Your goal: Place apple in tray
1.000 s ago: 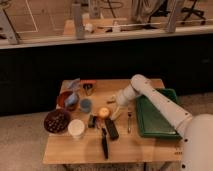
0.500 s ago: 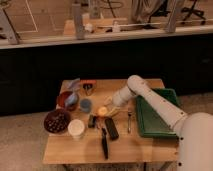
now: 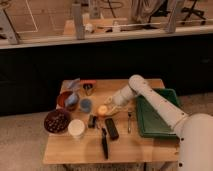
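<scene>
One apple (image 3: pixel 102 110), touching pincer (image 3: pixel 108 107)

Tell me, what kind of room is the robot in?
Probably an office or lab break area: a small wooden table crowded with dishes, and office chairs behind a rail. The gripper is at the apple, left of the green tray.

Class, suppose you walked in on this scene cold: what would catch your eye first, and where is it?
The white robot arm reaching across the wooden table, its gripper at the apple near the table's middle. Next, the green tray at the table's right edge, then the dark bowl on the left.
</scene>
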Motion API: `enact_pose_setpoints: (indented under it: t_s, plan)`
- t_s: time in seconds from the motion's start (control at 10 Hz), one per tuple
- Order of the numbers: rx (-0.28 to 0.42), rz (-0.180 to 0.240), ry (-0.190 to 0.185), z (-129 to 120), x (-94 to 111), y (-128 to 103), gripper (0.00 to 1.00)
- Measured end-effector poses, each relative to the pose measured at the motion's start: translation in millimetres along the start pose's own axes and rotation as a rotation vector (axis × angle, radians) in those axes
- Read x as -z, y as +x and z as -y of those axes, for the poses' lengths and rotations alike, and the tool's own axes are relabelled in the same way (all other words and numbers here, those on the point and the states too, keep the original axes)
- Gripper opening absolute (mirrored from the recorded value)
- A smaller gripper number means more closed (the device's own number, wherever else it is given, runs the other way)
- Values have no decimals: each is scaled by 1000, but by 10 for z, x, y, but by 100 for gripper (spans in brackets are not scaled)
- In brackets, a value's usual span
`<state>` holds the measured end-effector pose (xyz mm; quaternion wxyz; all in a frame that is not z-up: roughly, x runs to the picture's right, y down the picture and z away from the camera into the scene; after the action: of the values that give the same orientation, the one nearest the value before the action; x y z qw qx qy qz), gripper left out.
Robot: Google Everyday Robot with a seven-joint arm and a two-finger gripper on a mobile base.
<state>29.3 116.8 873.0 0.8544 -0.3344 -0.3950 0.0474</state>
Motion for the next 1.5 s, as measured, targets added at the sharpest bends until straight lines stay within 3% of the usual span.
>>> enact_pose_setpoints:
  t_s: [0.2, 0.6, 1.0, 1.3, 1.5]
  plan:
    - [-10, -1, 37, 11, 308, 106, 50]
    - [-53, -23, 141, 3, 1188, 506, 50]
    - [-142, -94, 257, -152, 2154, 1045, 50]
    - [-239, -157, 304, -352, 2517, 1375, 50]
    - [-285, -197, 299, -436, 2486, 1518, 50]
